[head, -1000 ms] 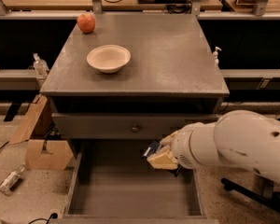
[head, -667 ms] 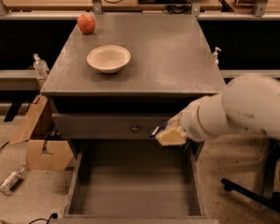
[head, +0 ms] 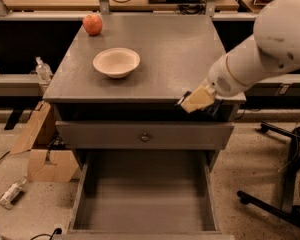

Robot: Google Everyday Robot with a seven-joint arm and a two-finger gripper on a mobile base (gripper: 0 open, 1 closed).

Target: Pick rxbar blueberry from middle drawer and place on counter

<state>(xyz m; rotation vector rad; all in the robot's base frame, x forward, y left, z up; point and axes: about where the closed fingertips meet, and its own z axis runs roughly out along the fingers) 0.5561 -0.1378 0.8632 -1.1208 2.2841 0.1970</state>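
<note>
Well, from where I stand:

Gripper (head: 192,101): on a bulky white arm reaching in from the right, it hangs at the counter's front right edge, above the open drawer.
Grip: shut on the Rxbar.
Rxbar blueberry: held in the gripper; a dark sliver (head: 184,98) shows at the gripper's tip.
Middle drawer (head: 145,204): pulled well out, grey floor showing.
Counter (head: 175,54): carries a pale bowl (head: 116,62) left of centre and a red apple (head: 92,24) at the back left corner.
Upper drawer front (head: 145,135): closed, with a small round knob.
</note>
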